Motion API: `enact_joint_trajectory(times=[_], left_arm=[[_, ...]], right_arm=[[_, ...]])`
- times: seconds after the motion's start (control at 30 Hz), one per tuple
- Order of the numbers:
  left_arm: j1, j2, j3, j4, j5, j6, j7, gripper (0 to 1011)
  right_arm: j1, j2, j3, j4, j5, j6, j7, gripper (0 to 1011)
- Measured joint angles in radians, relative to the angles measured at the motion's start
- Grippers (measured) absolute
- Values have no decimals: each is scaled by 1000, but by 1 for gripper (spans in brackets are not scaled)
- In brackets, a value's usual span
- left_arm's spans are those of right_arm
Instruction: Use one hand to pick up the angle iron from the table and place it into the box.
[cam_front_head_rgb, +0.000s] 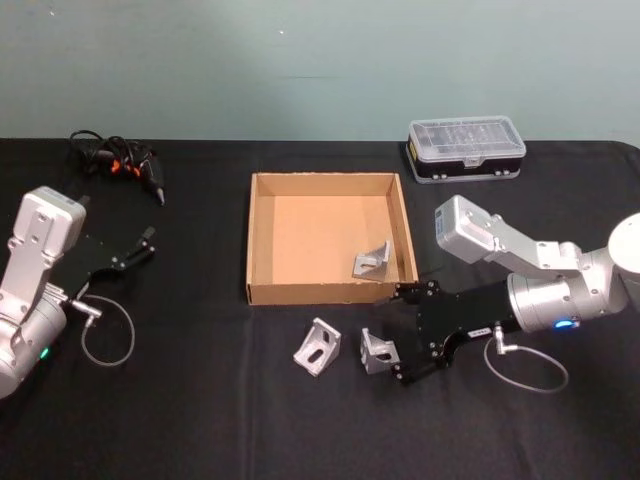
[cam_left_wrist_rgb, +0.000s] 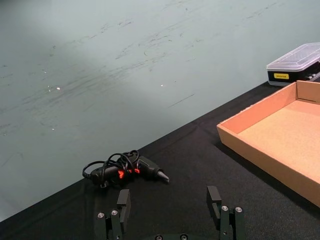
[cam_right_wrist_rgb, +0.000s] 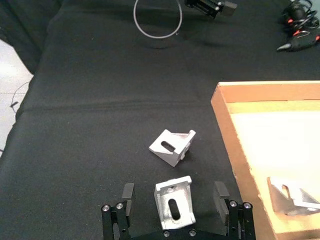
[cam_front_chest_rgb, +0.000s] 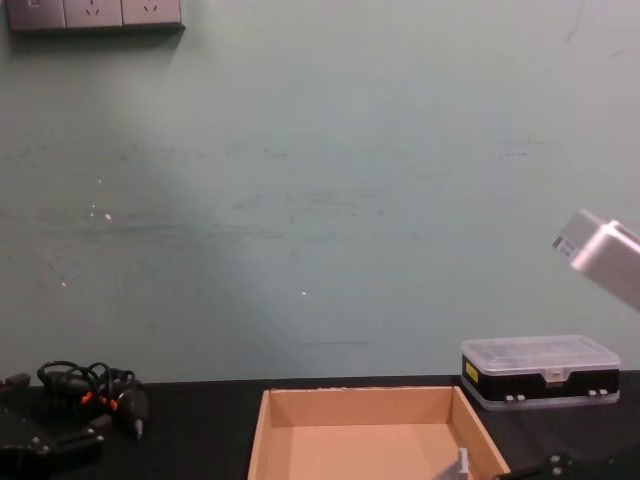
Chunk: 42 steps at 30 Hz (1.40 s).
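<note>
A silver angle iron (cam_front_head_rgb: 378, 352) lies on the black table (cam_front_head_rgb: 200, 420) just in front of the tan cardboard box (cam_front_head_rgb: 262, 240). My right gripper (cam_front_head_rgb: 400, 336) is open around it, one finger on each side, not touching. In the right wrist view this angle iron (cam_right_wrist_rgb: 175, 205) sits between the fingers (cam_right_wrist_rgb: 128, 192). A second angle iron (cam_front_head_rgb: 318, 346) lies a little to its left, apart from the gripper. Another angle iron (cam_front_head_rgb: 372, 262) rests inside the box near its front right corner. My left gripper (cam_front_head_rgb: 140, 247) is parked open at the far left.
A small black case with a clear lid (cam_front_head_rgb: 466, 148) stands behind the box to the right. A black and orange tool with a coiled cord (cam_front_head_rgb: 120, 160) lies at the back left. A loop of grey cable (cam_front_head_rgb: 108, 335) lies on the table by the left arm.
</note>
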<state>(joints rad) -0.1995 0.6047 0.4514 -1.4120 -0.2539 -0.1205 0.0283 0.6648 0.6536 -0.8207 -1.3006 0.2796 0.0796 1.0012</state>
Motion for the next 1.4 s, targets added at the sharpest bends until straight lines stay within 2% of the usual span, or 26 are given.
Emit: enact_joint_trajectory(times=[0.47, 0.83, 1.23, 1.37, 1.4], left_arm=[[0, 0, 0, 0, 0, 0, 0, 1000], [0, 0, 0, 0, 0, 0, 0, 1000], [0, 0, 0, 0, 0, 0, 0, 1000], [0, 0, 0, 0, 0, 0, 0, 1000], [0, 0, 0, 0, 0, 0, 0, 1000]], right_arm=[[39, -54, -39, 90, -13, -28, 30, 1000], [58, -84, -49, 145, -10, -45, 44, 1000], [67, -99, -56, 175, -2, -54, 56, 1000], [67, -103, -56, 181, 4, -57, 59, 964], [67, -105, -56, 183, 6, -60, 59, 927]])
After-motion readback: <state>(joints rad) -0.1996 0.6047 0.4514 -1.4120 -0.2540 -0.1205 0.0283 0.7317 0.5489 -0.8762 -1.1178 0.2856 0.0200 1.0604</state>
